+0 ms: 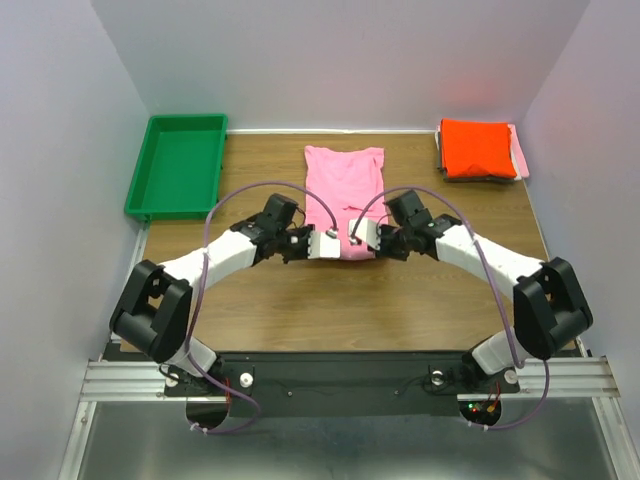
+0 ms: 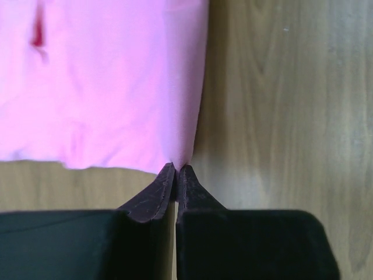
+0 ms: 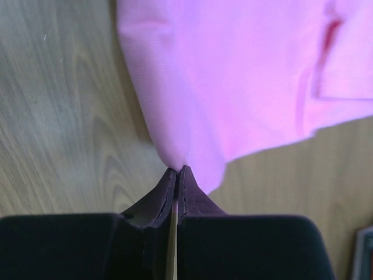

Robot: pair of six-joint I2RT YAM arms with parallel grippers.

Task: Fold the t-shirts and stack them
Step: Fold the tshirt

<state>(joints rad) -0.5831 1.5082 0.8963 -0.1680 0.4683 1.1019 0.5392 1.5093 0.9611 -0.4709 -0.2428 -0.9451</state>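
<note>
A bubblegum pink t-shirt (image 1: pixel 343 185) lies folded lengthwise in a narrow strip at the table's middle. My left gripper (image 1: pixel 311 243) is shut on its near left corner; the left wrist view shows the closed tips (image 2: pixel 176 169) pinching the pink fabric (image 2: pixel 105 87). My right gripper (image 1: pixel 372 240) is shut on its near right corner; the right wrist view shows the tips (image 3: pixel 177 170) pinching the shirt's edge (image 3: pixel 233 81), slightly lifted. A folded orange-red t-shirt (image 1: pixel 477 147) tops a stack at the back right, with a paler pink shirt (image 1: pixel 520 152) and a dark one (image 1: pixel 480 178) beneath.
A green plastic tray (image 1: pixel 178 165) stands at the back left. Bare wooden table (image 1: pixel 340 310) lies between the shirt and the arm bases. White walls close in the left, right and back sides.
</note>
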